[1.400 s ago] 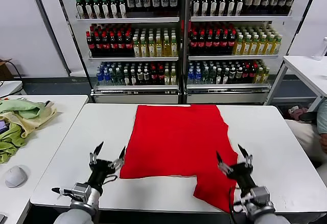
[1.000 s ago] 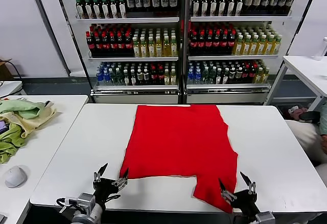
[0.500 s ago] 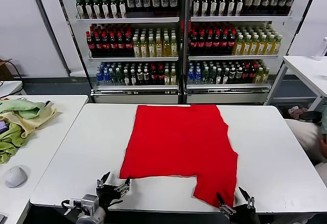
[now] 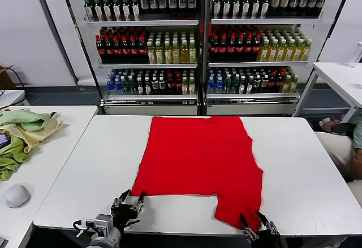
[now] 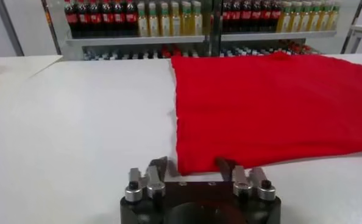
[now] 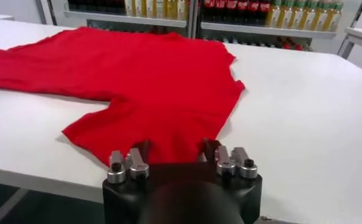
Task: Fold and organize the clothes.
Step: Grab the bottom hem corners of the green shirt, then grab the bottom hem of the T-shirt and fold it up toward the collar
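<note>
The clothes are one bright red T-shirt (image 4: pixel 198 152) spread flat on the white table (image 4: pixel 96 163), plain side up, with one sleeve reaching toward the near right edge. My left gripper (image 4: pixel 131 200) sits low at the shirt's near left corner. In the left wrist view the left gripper (image 5: pixel 192 165) has that corner of the T-shirt (image 5: pixel 272 103) between its fingers, which stand apart. My right gripper (image 4: pixel 253 228) is at the sleeve's near tip. Seen from the right wrist, the right gripper (image 6: pixel 175 149) straddles the edge of the T-shirt (image 6: pixel 138 79), jaws narrowed but not touching.
Pale green and yellow cloths (image 4: pixel 20 132) and a grey mouse (image 4: pixel 17 194) lie on a side table at the left. Shelves of bottles (image 4: pixel 198 39) stand behind the table. Another white table (image 4: pixel 345 73) and a seated person (image 4: pixel 353 146) are at the right.
Both grippers have sunk toward the table's near edge and come up to the shirt's hem. Their jaws have narrowed from wide open. The shirt has not moved.
</note>
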